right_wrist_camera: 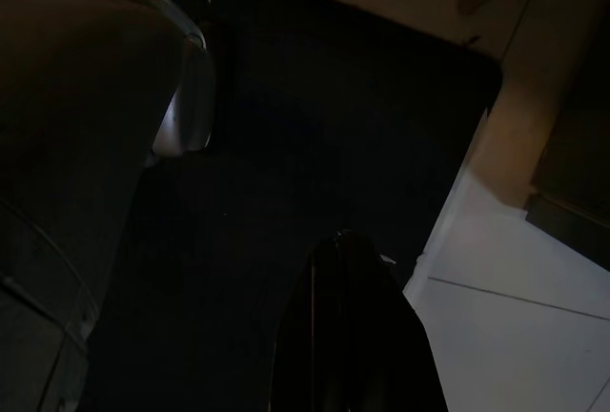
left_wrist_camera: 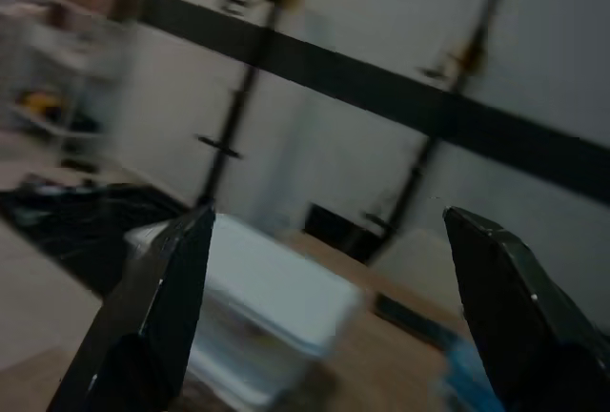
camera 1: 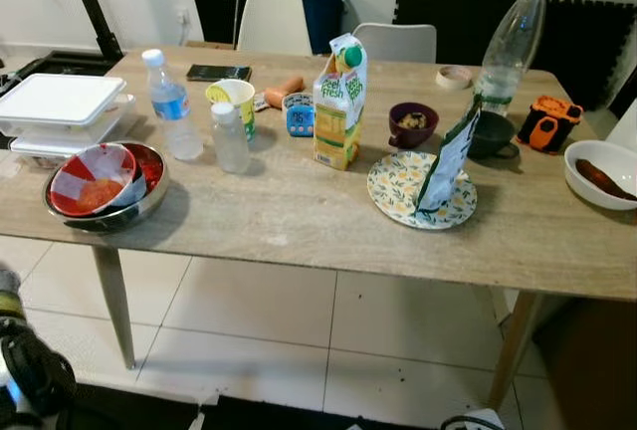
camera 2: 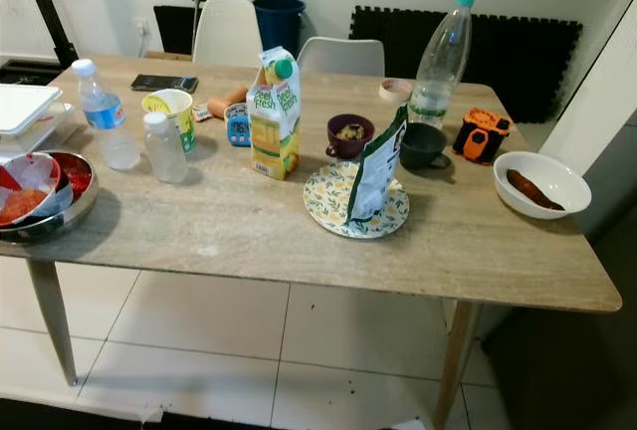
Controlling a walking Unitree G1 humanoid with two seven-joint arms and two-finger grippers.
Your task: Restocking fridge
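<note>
juice carton [camera 1: 339,102] upright near table [camera 1: 299,211] centre, long axis vertical, lying at about 1 o'clock from the left gripper [left_wrist_camera: 334,317], probably the nearer; its fingers spread wide, empty. right gripper [right_wrist_camera: 348,336]: opening cannot be told.

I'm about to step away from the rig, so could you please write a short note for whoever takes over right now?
Left gripper: jaws open, empty, raised short of the table's left end, facing the white lidded box.
Right gripper: hanging low over the dark floor; jaws unclear.
On the table: juice carton, two small water bottles, big bottle, yellow cup, purple bowl, green bag upright on the patterned plate, metal bowl, white bowl.
Done: nothing picked up.
Left: carry every chilled item to the fridge; the carton is probably a good start.
</note>
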